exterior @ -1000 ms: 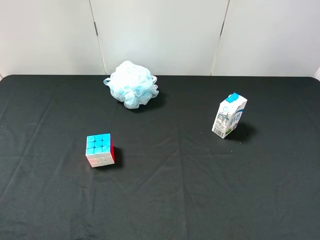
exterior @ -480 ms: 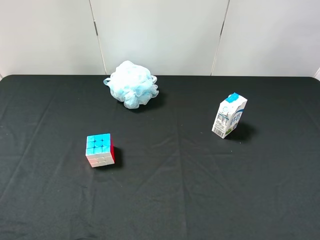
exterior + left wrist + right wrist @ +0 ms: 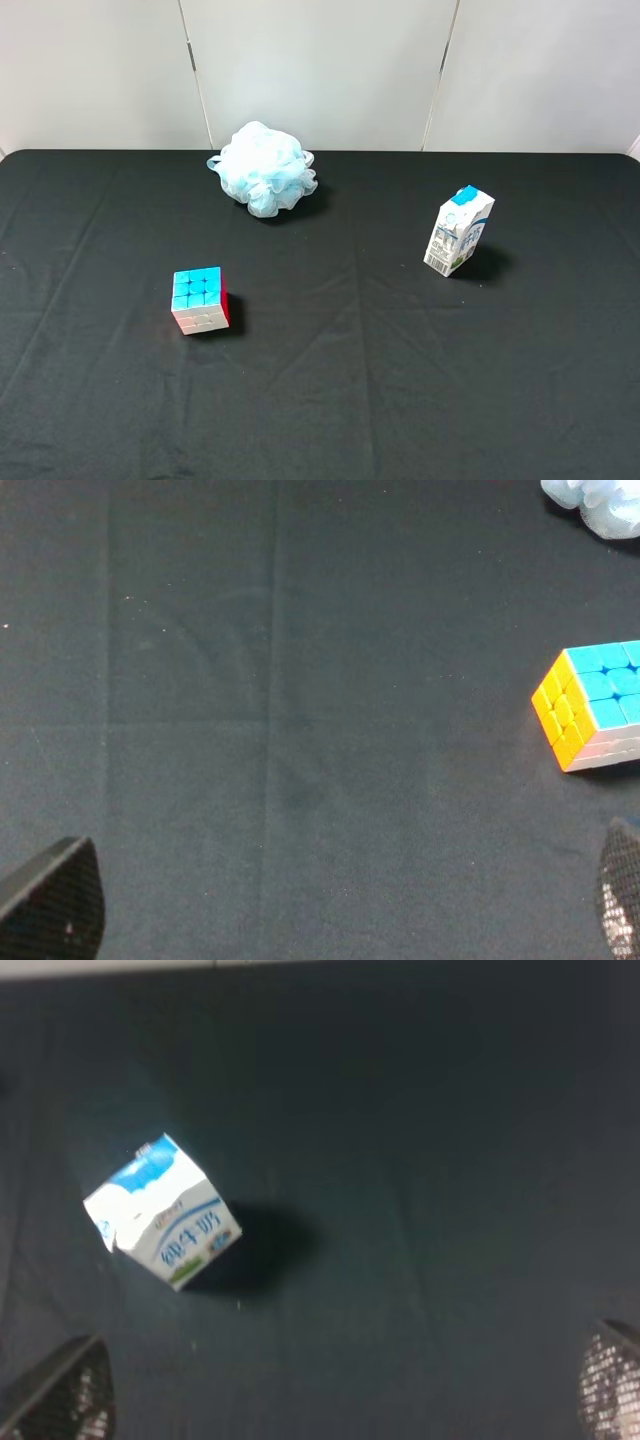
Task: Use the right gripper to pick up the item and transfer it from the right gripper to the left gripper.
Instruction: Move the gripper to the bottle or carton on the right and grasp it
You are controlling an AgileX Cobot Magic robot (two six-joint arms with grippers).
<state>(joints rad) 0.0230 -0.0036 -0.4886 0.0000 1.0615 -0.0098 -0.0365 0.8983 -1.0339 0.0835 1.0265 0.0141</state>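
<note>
Showed the item [image 3: 459, 231], a small white carton with a blue top, standing upright on the right half of the black surface [image 3: 330, 400], long axis vertical. Placed it on the right arm's side, so judged the right gripper [image 3: 335, 1385] the nearer one, though found neither arm in the high view. From the right wrist, caught the item ahead of the fingers [image 3: 60, 1392] and off their centre line, closer to one fingertip than the other, not between them and not touched. Found those fingers spread wide with nothing held. Found the left gripper [image 3: 335, 895] likewise wide open and empty, fingers [image 3: 50, 900] over bare cloth, with a puzzle cube [image 3: 200, 300] near one side. Noted ample room around the item, with puzzle cube and pale blue bath puff [image 3: 264, 168] well apart from it, and cloth flat but lightly creased. Judged a sideways shift to centre the item necessary before any descent
</note>
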